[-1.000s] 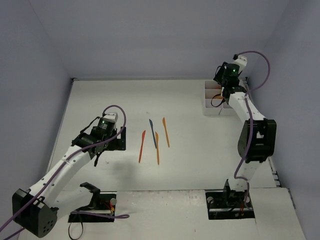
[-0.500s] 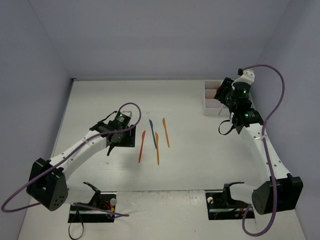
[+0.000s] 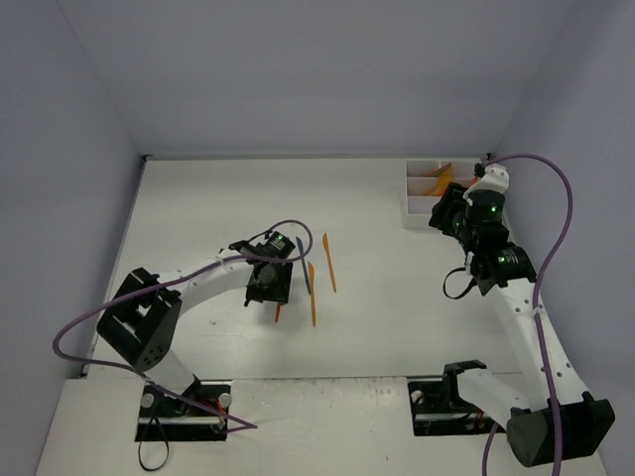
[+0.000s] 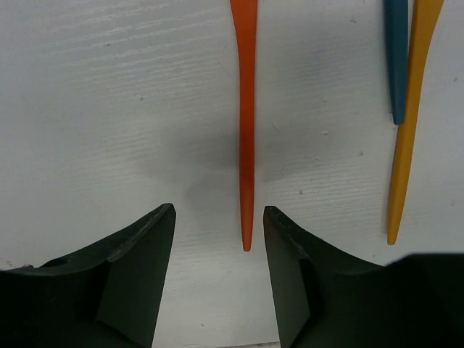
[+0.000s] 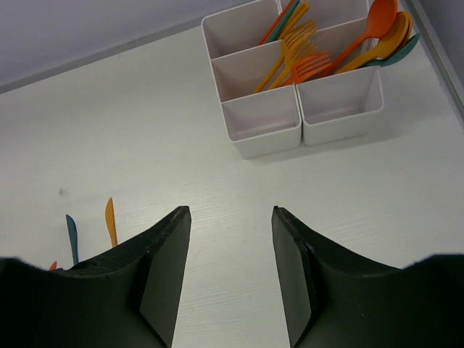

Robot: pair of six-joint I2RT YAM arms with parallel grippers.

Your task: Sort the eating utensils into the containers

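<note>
The left end effector [image 4: 219, 210] is partly open, holding nothing. The orange-red utensil [image 4: 247, 145] lies on the bench [image 4: 109, 109], running straight up the middle of the frame, its thin tip pointing down between the fingers [image 4: 145, 275].
</note>
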